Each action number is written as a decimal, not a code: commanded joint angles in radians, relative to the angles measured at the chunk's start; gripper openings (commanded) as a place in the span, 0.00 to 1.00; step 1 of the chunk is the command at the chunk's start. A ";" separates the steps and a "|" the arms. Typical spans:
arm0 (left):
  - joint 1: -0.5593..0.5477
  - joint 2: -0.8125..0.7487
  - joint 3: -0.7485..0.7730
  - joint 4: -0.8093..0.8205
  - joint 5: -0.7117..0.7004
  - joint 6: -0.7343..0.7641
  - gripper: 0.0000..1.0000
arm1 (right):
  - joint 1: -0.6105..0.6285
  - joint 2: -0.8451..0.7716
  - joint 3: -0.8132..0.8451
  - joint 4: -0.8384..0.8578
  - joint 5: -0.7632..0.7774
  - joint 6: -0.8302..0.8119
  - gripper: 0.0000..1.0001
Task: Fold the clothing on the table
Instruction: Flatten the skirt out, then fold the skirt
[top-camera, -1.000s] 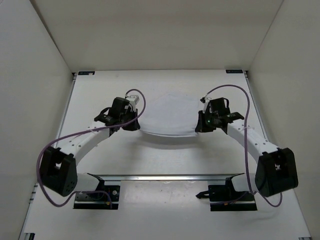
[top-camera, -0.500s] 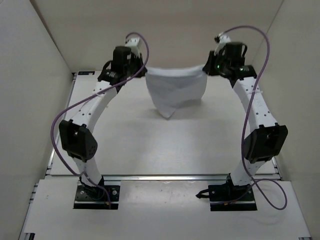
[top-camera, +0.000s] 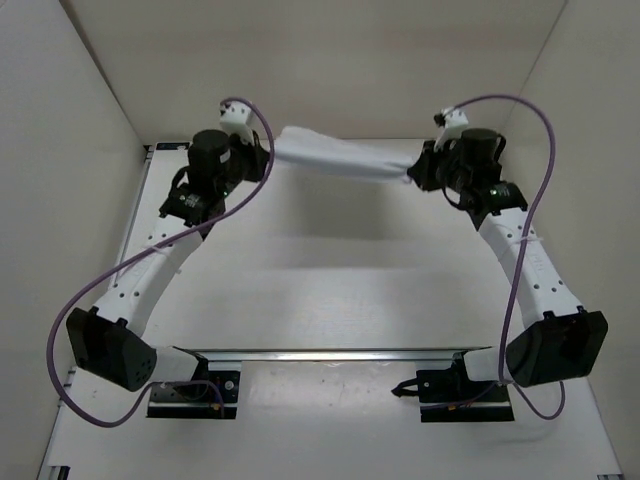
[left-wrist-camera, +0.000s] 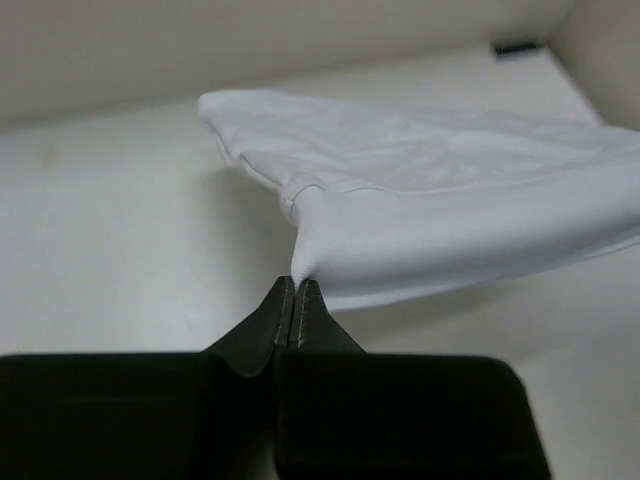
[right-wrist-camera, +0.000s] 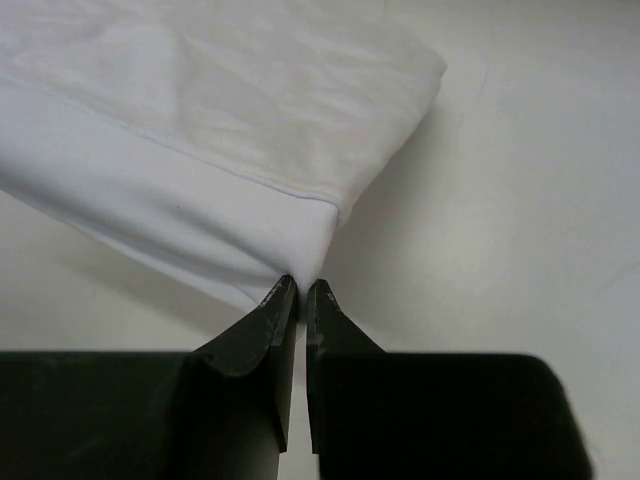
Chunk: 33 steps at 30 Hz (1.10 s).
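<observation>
Your clothing (top-camera: 340, 158): white, soft, wrinkly, pulled into long thin strip, up in air over far end of bench (top-camera: 300, 290). Your left hand (left-wrist-camera: 297, 300) pinches one corner tight, right hand (right-wrist-camera: 301, 295) pinches other corner. Moment ago it hung down like bag; now stretched flat.

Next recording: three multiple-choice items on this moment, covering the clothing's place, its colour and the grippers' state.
1. Where over the table is the clothing?
A) heaped at the near edge
B) stretched between the left gripper and right gripper at the far end
C) draped over one arm

2. Its colour?
A) white
B) blue
C) red

3. The two grippers are:
A) both open
B) one open, one shut
C) both shut on the clothing

Answers: B, the top view shows it spanning both grippers; A, plain white in every view; C, each wrist view shows fabric pinched.
</observation>
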 joint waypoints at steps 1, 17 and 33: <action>-0.020 -0.085 -0.204 -0.063 -0.086 -0.008 0.00 | 0.012 -0.107 -0.249 0.019 0.058 0.032 0.00; -0.031 -0.226 -0.608 -0.272 0.107 -0.177 0.00 | 0.075 -0.186 -0.631 -0.038 -0.140 0.210 0.00; 0.024 0.119 -0.313 -0.169 0.116 -0.169 0.07 | 0.008 0.133 -0.333 0.074 -0.172 0.152 0.00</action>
